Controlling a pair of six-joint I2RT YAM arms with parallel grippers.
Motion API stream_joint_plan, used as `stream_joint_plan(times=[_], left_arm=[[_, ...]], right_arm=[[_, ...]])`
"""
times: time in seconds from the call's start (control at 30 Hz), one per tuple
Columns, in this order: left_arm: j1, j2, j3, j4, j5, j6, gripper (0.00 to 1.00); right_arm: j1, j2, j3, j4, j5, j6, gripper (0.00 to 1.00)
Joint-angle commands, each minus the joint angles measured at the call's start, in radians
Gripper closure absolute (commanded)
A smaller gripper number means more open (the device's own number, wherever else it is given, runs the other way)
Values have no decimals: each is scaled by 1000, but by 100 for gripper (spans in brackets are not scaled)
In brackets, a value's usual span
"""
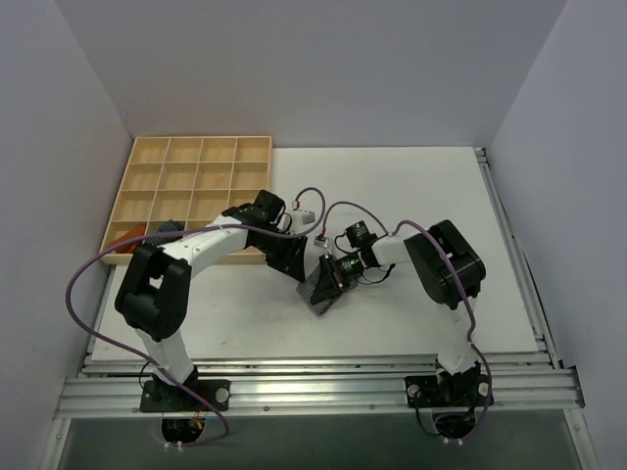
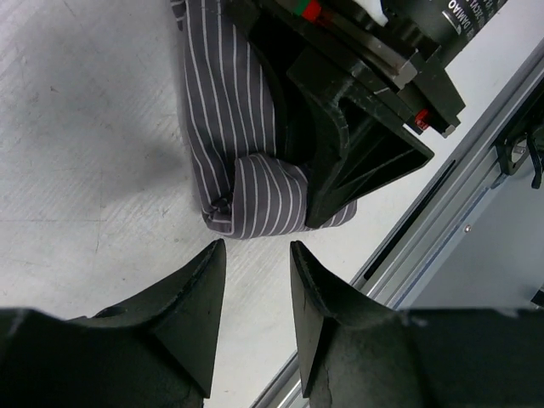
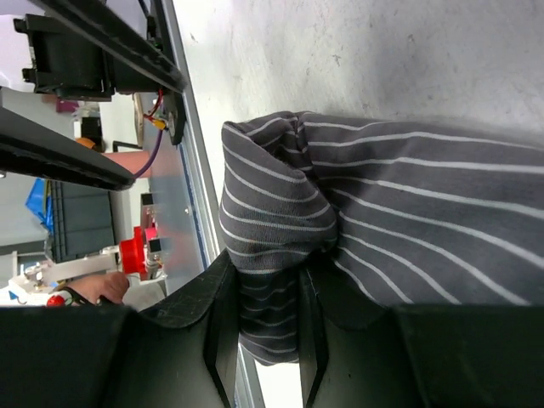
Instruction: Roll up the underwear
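The underwear [image 1: 318,291] is a grey cloth with thin white stripes, lying partly rolled near the table's middle. In the right wrist view a bunched, rolled end of the underwear [image 3: 280,212] sits squeezed between the fingers of my right gripper [image 3: 265,263], which is shut on it. In the left wrist view the underwear [image 2: 229,110] lies just beyond my left gripper [image 2: 257,246], whose fingers stand apart with only bare table between them. The right gripper's black fingers [image 2: 357,153] press on the cloth from the far side. From above, my left gripper [image 1: 294,266] and right gripper [image 1: 336,274] flank the cloth.
A wooden compartment tray [image 1: 196,186] stands at the back left, with an orange cloth [image 1: 125,232] and a blue striped roll [image 1: 167,227] in its near cells. Purple cables [image 1: 313,196] arc over the arms. A metal rail [image 1: 313,377] runs along the front edge.
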Motion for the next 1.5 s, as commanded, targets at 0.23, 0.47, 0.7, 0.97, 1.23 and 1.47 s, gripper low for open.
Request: stream_joint_plan(times=[0.23,0.47,0.7,0.97,1.23,1.47], left_arm=[[21,59,112,1,196,181,61],[61,83,204,-111,212,292,58],[68,189,226,-243,223,327,56],[51,125,19,17,225,154,53],[50,119,-23,117,219,92,52],[35,119,-55,136,210,42,49]], right_arm=[[1,68,-13,-72,62,-80,88],[1,127,47,-211,25,-202,87],[1,179,90,-282,19,-256,87],[1,179,82,-270,42,-250,83],[2,176,79,-265,54,-245,82],[1,171,81,-253,65,-233,81]])
